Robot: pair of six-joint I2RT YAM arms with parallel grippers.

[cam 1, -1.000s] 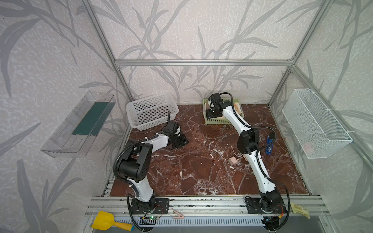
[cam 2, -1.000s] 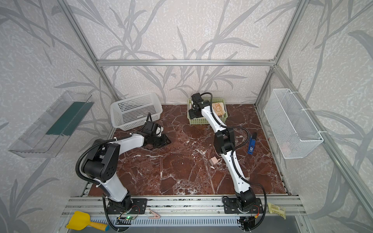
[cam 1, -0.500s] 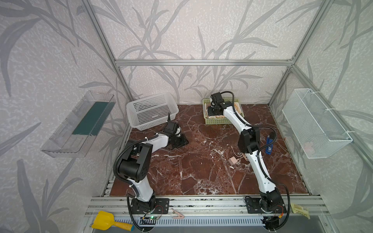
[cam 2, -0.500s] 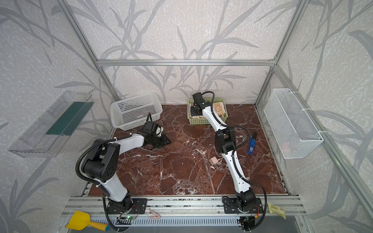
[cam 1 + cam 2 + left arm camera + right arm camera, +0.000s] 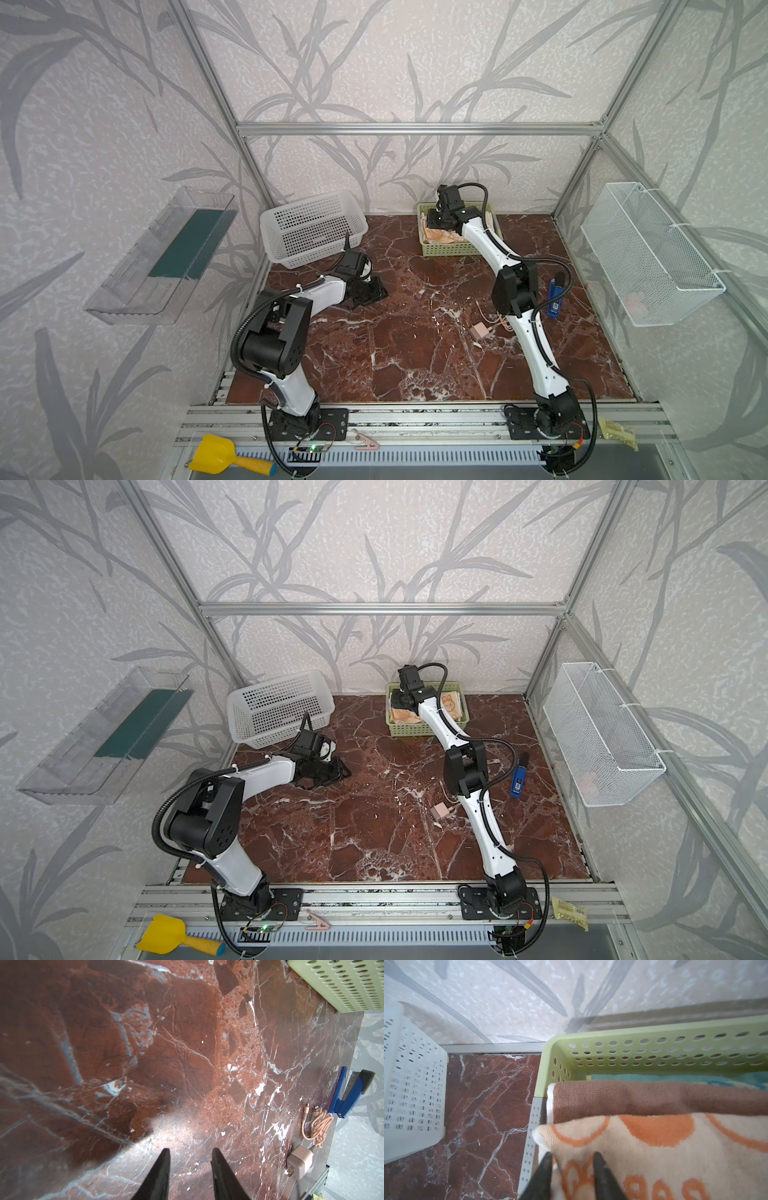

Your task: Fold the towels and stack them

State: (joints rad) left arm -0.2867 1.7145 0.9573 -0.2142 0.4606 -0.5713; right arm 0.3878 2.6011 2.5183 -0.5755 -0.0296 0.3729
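Marble table (image 5: 415,353) bare of towels. Green basket (image 5: 654,1028) at the back holding them all: cream-and-orange towel (image 5: 654,1147) over brown towel (image 5: 633,1099) and teal towel (image 5: 654,1079). Fits a finished stack or a supply awaiting folding. Right gripper (image 5: 572,1160) parted narrowly astride the cream towel's edge; left gripper (image 5: 190,1157) narrowly apart, holding nothing.

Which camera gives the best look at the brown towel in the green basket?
The right wrist view: the brown towel shows as a broad band, lying between an orange-patterned towel and a teal one. Both top views hide it behind the right arm; the left wrist view shows only the wall of the green basket, beside much bare table.
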